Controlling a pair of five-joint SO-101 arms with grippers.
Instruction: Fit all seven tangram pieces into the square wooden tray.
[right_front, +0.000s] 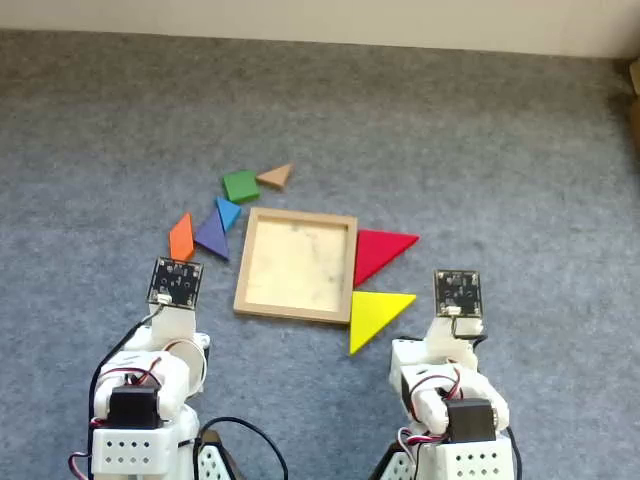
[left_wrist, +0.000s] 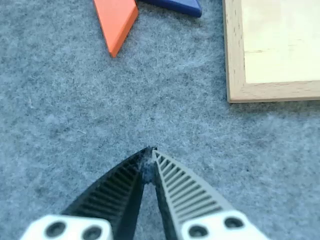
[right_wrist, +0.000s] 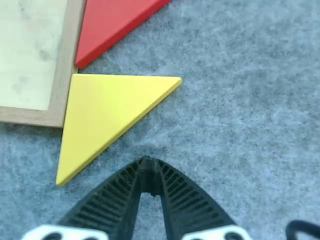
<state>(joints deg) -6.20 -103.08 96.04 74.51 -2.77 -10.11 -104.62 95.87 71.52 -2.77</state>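
The square wooden tray lies in the middle of the grey carpet with nothing in it. Left of it lie an orange parallelogram, a dark blue triangle, a light blue triangle, a green square and a tan triangle. A red triangle and a yellow triangle touch its right side. My left gripper is shut over bare carpet near the tray's corner, short of the orange piece. My right gripper is shut just beside the yellow triangle.
Both arm bases stand at the near edge, the left arm and the right arm. Grey carpet spreads around the pieces. A pale wall strip runs along the far side.
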